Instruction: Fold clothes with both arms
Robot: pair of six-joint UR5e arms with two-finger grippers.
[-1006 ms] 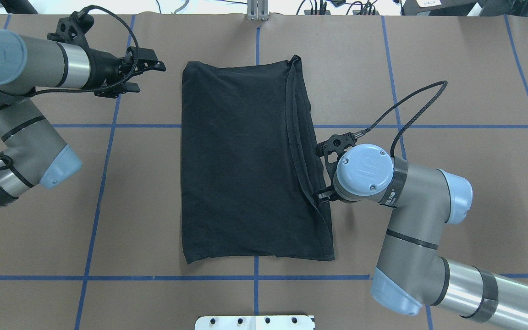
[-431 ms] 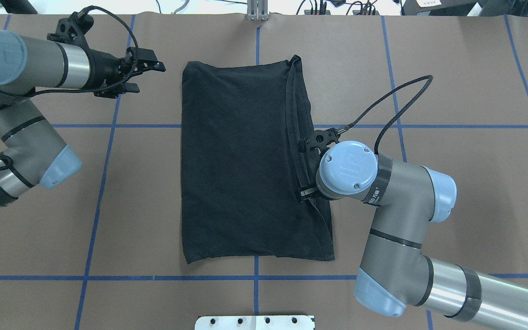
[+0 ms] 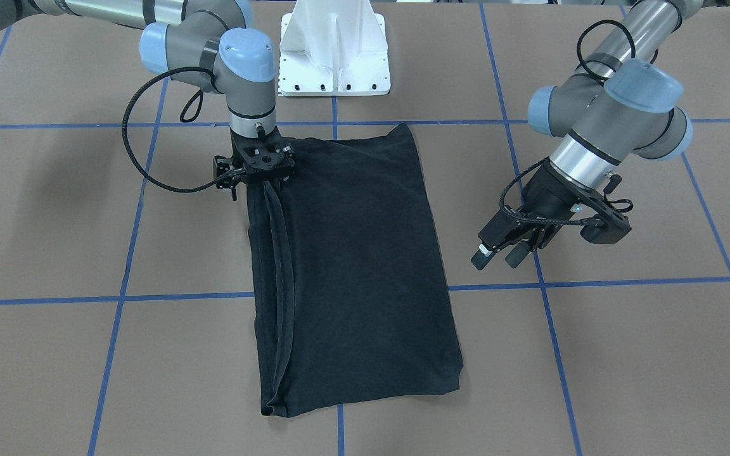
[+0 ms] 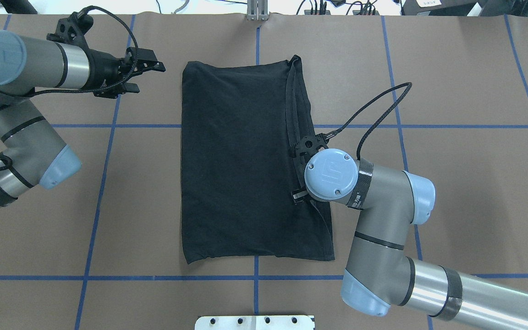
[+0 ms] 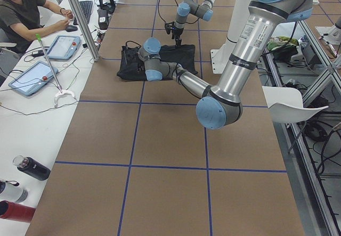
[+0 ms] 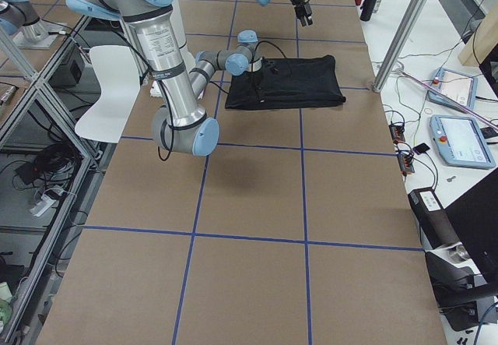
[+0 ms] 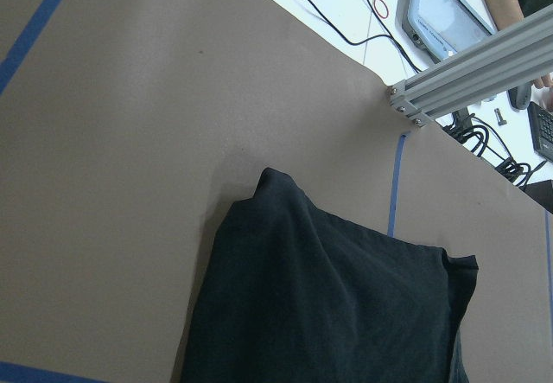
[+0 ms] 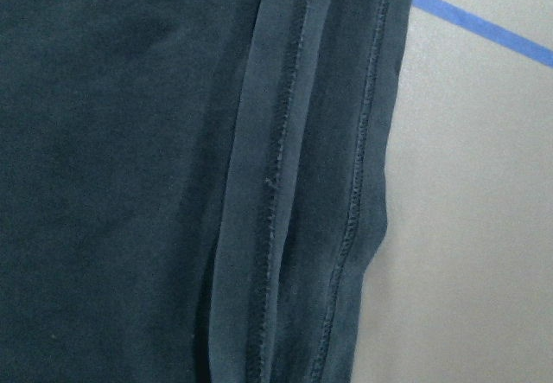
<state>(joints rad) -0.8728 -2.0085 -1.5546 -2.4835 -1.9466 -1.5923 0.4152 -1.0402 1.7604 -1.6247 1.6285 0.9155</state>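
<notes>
Looking down, you see the black T-shirt (image 4: 236, 160) lying folded flat in the middle of the desk (image 4: 452, 68). Your right tool (image 3: 262, 174) hangs over its hemmed edge, and it is not clenched. Your left tool (image 3: 498, 255) hovers off to the side, released.

T-shirt (image 4: 241, 160): matt black cloth, soft, with stitched hems
table (image 4: 452, 192): smooth matt brown paper cover
tape lines (image 4: 131, 125): blue, smooth
arms (image 4: 497, 300): satin silver metal tubes, matt grey joints, glossy light-blue caps
</notes>
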